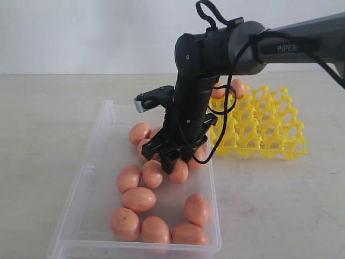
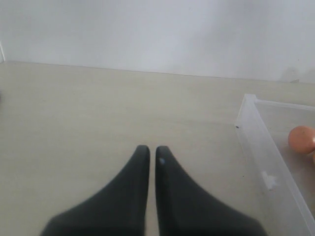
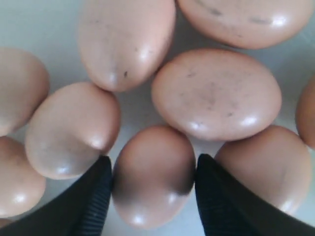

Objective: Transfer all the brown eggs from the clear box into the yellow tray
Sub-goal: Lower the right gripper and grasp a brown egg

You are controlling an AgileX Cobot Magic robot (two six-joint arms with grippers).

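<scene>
Several brown eggs (image 1: 139, 198) lie loose in the clear box (image 1: 96, 162), two more (image 1: 237, 86) sit at the far side of the yellow tray (image 1: 267, 127). My right gripper (image 1: 175, 162) is down in the box among the eggs. In the right wrist view it (image 3: 153, 164) stands open with one brown egg (image 3: 153, 177) lying between its fingers (image 3: 93, 196), both pads right at the egg's sides. Neighbouring eggs (image 3: 216, 93) crowd round it. My left gripper (image 2: 152, 150) is shut and empty over bare table, left of the box wall (image 2: 261, 147).
The yellow tray lies flat just right of the box, behind my right arm. One brown egg (image 2: 301, 139) shows inside the box in the left wrist view. A pale wall runs behind the table.
</scene>
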